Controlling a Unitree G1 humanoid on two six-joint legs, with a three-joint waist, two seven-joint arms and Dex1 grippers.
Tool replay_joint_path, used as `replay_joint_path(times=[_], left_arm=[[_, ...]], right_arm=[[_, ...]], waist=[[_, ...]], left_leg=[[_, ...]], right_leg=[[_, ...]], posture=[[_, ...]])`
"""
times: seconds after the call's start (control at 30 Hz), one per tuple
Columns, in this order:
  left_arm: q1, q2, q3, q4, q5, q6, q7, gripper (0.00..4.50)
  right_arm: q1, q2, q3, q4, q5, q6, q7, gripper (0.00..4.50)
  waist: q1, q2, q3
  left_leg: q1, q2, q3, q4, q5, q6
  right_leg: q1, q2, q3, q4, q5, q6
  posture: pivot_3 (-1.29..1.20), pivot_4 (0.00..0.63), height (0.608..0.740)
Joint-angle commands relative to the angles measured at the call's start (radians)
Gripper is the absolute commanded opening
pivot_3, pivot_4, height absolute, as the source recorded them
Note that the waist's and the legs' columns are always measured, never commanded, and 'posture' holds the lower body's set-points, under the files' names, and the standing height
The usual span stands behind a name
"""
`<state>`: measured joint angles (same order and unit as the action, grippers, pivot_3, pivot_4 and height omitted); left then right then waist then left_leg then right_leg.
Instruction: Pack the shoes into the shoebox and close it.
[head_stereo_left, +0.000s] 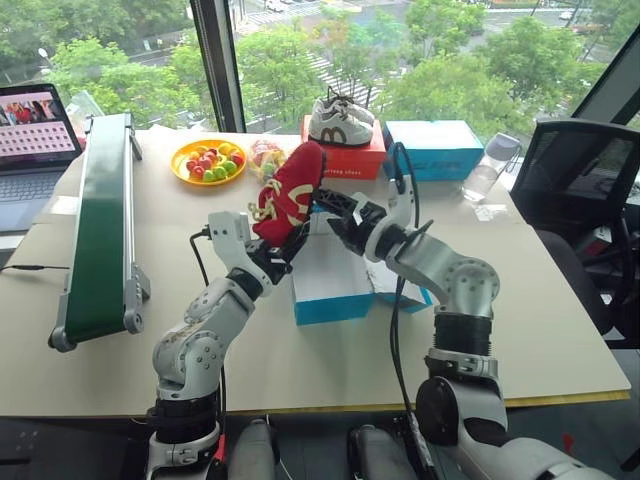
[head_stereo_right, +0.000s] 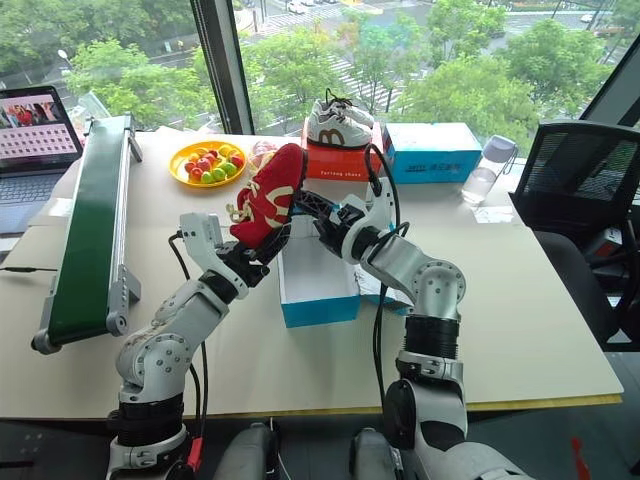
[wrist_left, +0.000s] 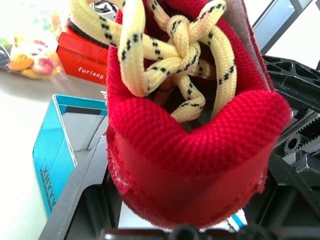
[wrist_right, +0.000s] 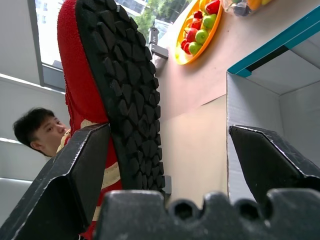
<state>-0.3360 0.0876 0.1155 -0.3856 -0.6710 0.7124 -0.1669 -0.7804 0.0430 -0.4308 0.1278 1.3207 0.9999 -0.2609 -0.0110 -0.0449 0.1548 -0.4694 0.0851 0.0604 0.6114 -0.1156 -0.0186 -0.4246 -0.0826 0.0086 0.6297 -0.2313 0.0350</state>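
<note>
Red fabric sneaker (head_stereo_left: 291, 193) with pale yellow laces is held up in the air above the table (head_stereo_left: 560, 330), its toe tilted upward toward the window and its heel pinched by the left gripper (head_stereo_left: 283, 250). In the left wrist view the heel sits squeezed between that gripper's two black fingers (wrist_left: 82, 192), so the left gripper is closed on the shoe. The right gripper (head_stereo_left: 325, 205) is just beside the sole, on the robot's right of the shoe. In the right wrist view its fingers (wrist_right: 75, 175) stand wide apart, with the black treaded sole next to one of them and nothing gripped between them.

Below and between the two arms sits the shoebox (head_stereo_left: 330, 290), bright blue outside and white inside. It is open, and the part of its inside that can be seen looks empty. The lid cannot be made out clearly behind the right arm.

Judging by this, the task is at an early stage. One red shoe is lifted near the box but not yet inside it. A second red shoe cannot be picked out. What remains is to lower this shoe into the box, pack its partner, and fold the lid shut.

Behind, a red box (head_stereo_left: 350, 160) carries white-grey sneakers (head_stereo_left: 340, 120), next to a light-blue box (head_stereo_left: 435, 150). A yellow plate of fruit (head_stereo_left: 208, 161), a green conveyor (head_stereo_left: 100, 230) and a laptop (head_stereo_left: 35, 140) sit on the robot's left.
</note>
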Motion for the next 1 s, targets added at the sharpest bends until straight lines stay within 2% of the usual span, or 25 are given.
replay_joint_path(times=[0.03,0.2,0.33,0.57,0.77,1.0], left_arm=[[0.026,0.022,-0.026,-0.047,-0.032,0.019,-0.043,2.49],[0.071,0.139,0.046,-0.011,-0.015,-0.002,-0.103,2.49],[0.015,0.183,0.074,0.011,-0.036,0.000,-0.124,2.49],[-0.009,0.153,0.026,-0.035,-0.055,0.029,-0.115,2.49],[-0.027,0.113,-0.032,-0.052,-0.066,0.038,-0.109,2.49],[-0.034,0.068,-0.076,-0.071,-0.072,0.050,-0.092,2.49]], right_arm=[[-0.041,-0.016,-0.083,-0.065,0.106,-0.102,0.005,4.44],[-0.019,-0.043,-0.054,-0.077,0.111,-0.111,-0.001,4.44],[0.015,-0.085,0.037,-0.095,0.055,-0.045,0.029,4.44],[0.055,-0.113,0.146,-0.104,-0.033,-0.027,0.074,4.44],[0.009,-0.068,0.192,-0.171,0.006,-0.013,0.058,4.44],[0.007,-0.030,0.230,-0.167,-0.025,-0.013,0.059,4.44]], waist=[[0.001,0.000,0.000],[-0.016,0.003,0.001],[-0.017,0.004,0.001],[-0.004,0.004,0.001],[-0.004,0.004,0.001],[-0.004,0.004,0.001]], left_leg=[[0.000,0.000,0.000,0.000,0.000,0.000],[0.001,0.001,0.000,-0.001,0.000,0.000],[0.001,0.001,0.000,-0.001,0.000,0.000],[0.000,0.001,0.000,-0.001,0.000,0.000],[0.000,0.001,0.000,-0.001,0.000,0.000],[0.000,0.001,0.000,0.000,0.000,0.000]], right_leg=[[0.000,0.000,0.000,0.000,0.000,0.000],[-0.001,0.002,0.001,0.000,0.000,-0.001],[-0.001,0.002,0.001,0.001,0.000,-0.001],[-0.001,0.002,0.001,0.000,0.000,-0.001],[-0.001,0.002,0.001,0.000,0.000,-0.001],[-0.001,0.002,0.001,0.000,0.000,-0.001]], posture=[[0.00,0.150,0.731],[0.00,0.150,0.731],[0.00,0.150,0.731],[0.00,0.150,0.731],[0.00,0.150,0.731],[0.00,0.150,0.731]])
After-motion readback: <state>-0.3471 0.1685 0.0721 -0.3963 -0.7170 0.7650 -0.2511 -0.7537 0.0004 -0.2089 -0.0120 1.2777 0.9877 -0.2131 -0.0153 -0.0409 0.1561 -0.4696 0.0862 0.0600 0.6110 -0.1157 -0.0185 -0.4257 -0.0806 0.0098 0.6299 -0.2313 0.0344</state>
